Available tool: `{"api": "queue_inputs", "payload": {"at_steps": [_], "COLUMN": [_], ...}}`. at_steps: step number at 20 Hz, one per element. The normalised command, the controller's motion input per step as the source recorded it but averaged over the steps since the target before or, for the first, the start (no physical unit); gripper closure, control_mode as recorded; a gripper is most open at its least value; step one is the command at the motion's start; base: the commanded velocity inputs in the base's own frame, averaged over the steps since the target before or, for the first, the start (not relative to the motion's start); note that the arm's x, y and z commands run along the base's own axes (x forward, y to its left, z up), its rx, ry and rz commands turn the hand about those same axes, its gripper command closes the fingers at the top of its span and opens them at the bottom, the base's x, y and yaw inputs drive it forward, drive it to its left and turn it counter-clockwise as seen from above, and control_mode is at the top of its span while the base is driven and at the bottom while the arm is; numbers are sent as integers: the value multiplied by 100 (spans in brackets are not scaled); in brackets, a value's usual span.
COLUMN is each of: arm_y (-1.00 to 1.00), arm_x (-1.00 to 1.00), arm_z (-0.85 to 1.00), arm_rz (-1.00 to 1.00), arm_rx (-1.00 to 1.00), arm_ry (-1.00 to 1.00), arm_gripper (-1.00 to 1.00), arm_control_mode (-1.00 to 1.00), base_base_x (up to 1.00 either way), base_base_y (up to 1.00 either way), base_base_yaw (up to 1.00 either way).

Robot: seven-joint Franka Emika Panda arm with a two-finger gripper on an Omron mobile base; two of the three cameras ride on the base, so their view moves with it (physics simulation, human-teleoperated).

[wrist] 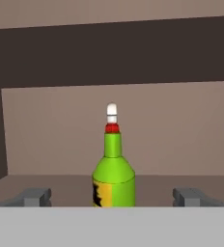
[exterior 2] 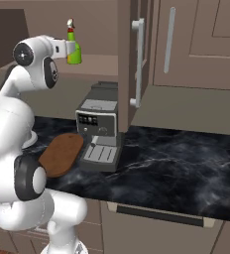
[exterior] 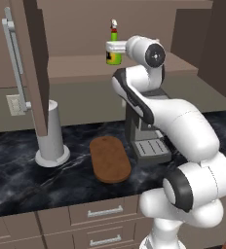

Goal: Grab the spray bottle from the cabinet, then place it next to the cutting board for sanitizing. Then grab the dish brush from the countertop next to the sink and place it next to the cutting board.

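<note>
Drawers (exterior: 104,212) with short silver pulls sit closest, under the black tabletop (exterior: 17,165). On the tabletop lies the brown board (exterior: 109,158), flat and long. Just beside it stands a grey coffee machine (exterior 2: 99,133), and on the board's other side stands a pale round holder (exterior: 52,141).

Up above, the cabinet (exterior 2: 87,63) is open. Its door (exterior: 32,58) swings out toward the room, with a long silver handle (exterior: 15,68) on it.

High up, the white arm reaches into the cabinet. The tool (wrist: 113,197) is wide open and has hold of nothing. One finger (wrist: 34,197) is on each side of the green bottle (wrist: 113,178), with a gap between each finger and the bottle. The bottle stands upright on the shelf (wrist: 61,183), with its red and white top pointing up. The back wall of the cabinet is behind it. From the sides, the tool's white end (exterior: 116,47) sits right at the bottle's middle.
</note>
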Motion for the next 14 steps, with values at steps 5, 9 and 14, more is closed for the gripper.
{"api": "queue_inputs", "payload": {"at_steps": [5,9,14], "arm_y": [0,2,1], "arm_x": [55,51,45], "arm_z": [0,0,0], "arm_rz": [0,0,0], "arm_rx": [0,0,0], "arm_ry": [0,0,0], "arm_gripper": [-100,-100,-100], "arm_control_mode": [-100,-100,-100], "base_base_x": [0,0,0], "base_base_y": [0,0,0], "base_base_yaw": [0,0,0]}}
